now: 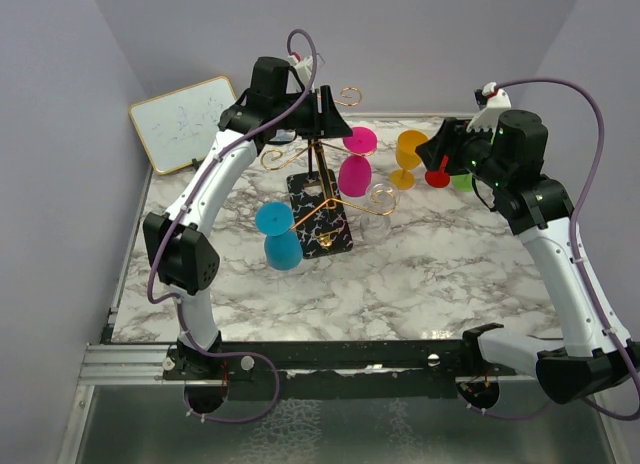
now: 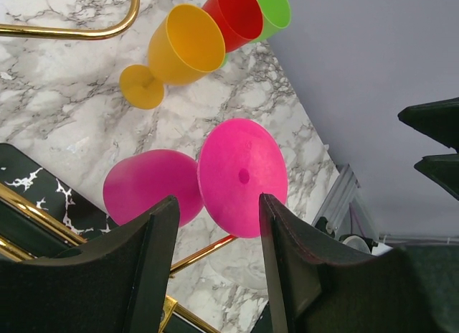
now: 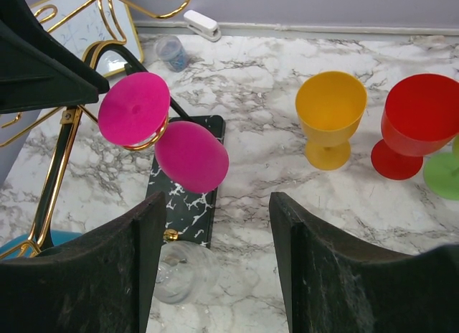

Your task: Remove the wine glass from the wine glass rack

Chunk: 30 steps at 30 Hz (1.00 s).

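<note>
Left gripper [image 2: 215,207] hangs over the top of the wine glass rack [image 1: 320,222] with its jaws spread and nothing between them; the pink wine glass [image 2: 242,176] shows through the gap, foot towards the wrist camera. That glass hangs tilted from a curled arm [image 3: 150,141] on the rack's right side, stem caught in the gold loop, foot above it and bowl below.

It looks like moulded plastic (opaque, matte), so I judge it light, stiff and hardly fragile, though smooth enough to slip. The bowl, or the stem just under the foot, seems the best hold, and it probably has to slide out through the loop's open side, not lift straight up.

A blue glass [image 1: 280,239] hangs on the rack's left. An orange glass [image 1: 405,156], a red glass [image 1: 437,174] and a green glass [image 1: 462,182] stand well to the rack's right, near the right gripper [image 3: 215,200], likewise spread and empty.
</note>
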Each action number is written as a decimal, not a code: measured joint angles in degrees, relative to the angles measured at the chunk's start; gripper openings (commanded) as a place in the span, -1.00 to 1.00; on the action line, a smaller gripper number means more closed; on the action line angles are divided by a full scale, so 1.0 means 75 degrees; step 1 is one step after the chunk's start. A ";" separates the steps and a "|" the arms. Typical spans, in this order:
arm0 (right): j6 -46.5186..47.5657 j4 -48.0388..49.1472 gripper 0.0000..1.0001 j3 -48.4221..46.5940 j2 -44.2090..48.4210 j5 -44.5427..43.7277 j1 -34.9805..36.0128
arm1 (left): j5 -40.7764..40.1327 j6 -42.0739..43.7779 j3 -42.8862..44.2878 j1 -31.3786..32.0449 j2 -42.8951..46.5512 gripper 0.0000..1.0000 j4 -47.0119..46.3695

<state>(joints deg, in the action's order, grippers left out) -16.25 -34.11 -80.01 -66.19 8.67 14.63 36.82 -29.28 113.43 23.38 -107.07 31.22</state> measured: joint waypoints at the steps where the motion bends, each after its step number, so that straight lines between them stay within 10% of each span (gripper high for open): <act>1: 0.0000 0.0015 0.18 0.0006 0.0003 0.0000 0.0000 | 0.0044 -0.0041 -0.0003 0.0000 -0.0006 -0.01 -0.0035; 24: 0.0073 0.0192 0.17 0.0093 0.0134 -0.0032 0.0000 | 0.0335 -0.0265 -0.0006 0.0082 -0.0329 -0.08 -0.0335; 30: 0.0137 0.0219 0.17 0.0122 0.0134 -0.0055 0.0000 | 0.0379 -0.0329 -0.0006 0.0102 -0.0370 -0.64 -0.0443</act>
<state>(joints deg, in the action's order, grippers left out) -15.22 -32.47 -79.09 -65.19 8.25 14.63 39.66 -31.75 113.38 24.14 -109.84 27.90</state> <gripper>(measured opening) 0.589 0.320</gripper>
